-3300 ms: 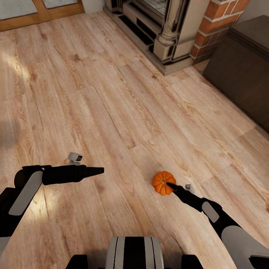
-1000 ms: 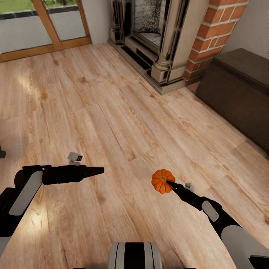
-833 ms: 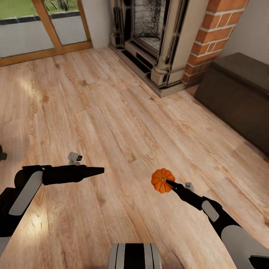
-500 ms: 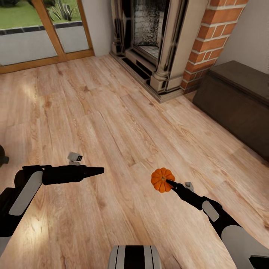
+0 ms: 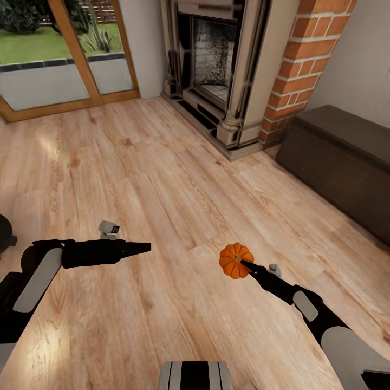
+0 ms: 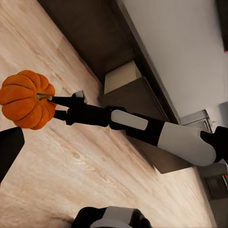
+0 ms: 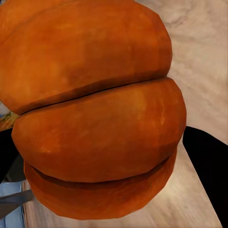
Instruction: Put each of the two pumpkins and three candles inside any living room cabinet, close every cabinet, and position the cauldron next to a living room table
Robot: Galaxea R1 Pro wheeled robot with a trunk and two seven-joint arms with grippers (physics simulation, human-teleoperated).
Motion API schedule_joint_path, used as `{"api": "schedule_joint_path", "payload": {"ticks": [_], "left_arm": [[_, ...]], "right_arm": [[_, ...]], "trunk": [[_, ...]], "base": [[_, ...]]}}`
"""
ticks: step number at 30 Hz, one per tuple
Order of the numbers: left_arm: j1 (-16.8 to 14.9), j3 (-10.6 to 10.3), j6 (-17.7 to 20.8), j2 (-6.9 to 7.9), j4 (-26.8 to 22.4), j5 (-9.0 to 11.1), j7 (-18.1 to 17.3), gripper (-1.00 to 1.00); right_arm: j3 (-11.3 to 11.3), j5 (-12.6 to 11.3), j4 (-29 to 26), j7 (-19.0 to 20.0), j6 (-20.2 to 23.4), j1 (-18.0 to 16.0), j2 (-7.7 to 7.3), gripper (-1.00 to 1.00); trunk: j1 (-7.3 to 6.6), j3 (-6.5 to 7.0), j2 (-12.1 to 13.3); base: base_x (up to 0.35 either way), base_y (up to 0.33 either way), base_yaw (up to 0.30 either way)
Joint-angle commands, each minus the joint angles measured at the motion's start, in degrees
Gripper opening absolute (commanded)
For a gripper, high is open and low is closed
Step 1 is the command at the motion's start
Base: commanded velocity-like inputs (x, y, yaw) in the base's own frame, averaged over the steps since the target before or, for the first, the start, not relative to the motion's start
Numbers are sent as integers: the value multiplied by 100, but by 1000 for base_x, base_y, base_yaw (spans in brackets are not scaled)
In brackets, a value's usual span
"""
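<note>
The wooden floor [image 5: 162, 179] takes most of the head view, with a fireplace [image 5: 216, 70] and a brick column [image 5: 309, 49] at the far side. Beside the column stands the long dark-brown cabinet [image 5: 341, 162], its fronts closed as far as I can see. At the left edge of that view a dark round shape is cut off; I cannot tell what it is.

The right gripper [image 5: 245, 265] carries one pumpkin [image 5: 236, 260] in the air above the floor, its jaws pinching it. The left gripper [image 5: 145, 247] holds nothing; I cannot tell how its jaws stand.

I judge the step is carrying this pumpkin to the cabinet. Next the robot must approach and open a front with the free left arm.
</note>
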Motion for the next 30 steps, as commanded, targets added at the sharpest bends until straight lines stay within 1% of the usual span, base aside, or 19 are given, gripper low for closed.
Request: {"api": "schedule_joint_path", "payload": {"ticks": [1, 8, 30], "left_arm": [[-5, -5, 19, 4, 0, -2, -15, 100], [-3, -7, 19, 4, 3, -1, -11, 100], [-8, -7, 19, -5, 3, -27, 34, 100]], "right_arm": [[-15, -20, 3, 1, 39, -2, 3, -100], [-15, -28, 7, 0, 39, -2, -3, -100], [-23, -47, 11, 18, 39, -2, -12, -100]], "trunk": [[-3, 27, 0], [-21, 203, 10], [-78, 693, 39]], "base": [[-6, 0, 0], [-148, 0, 0], [-49, 0, 0]]}}
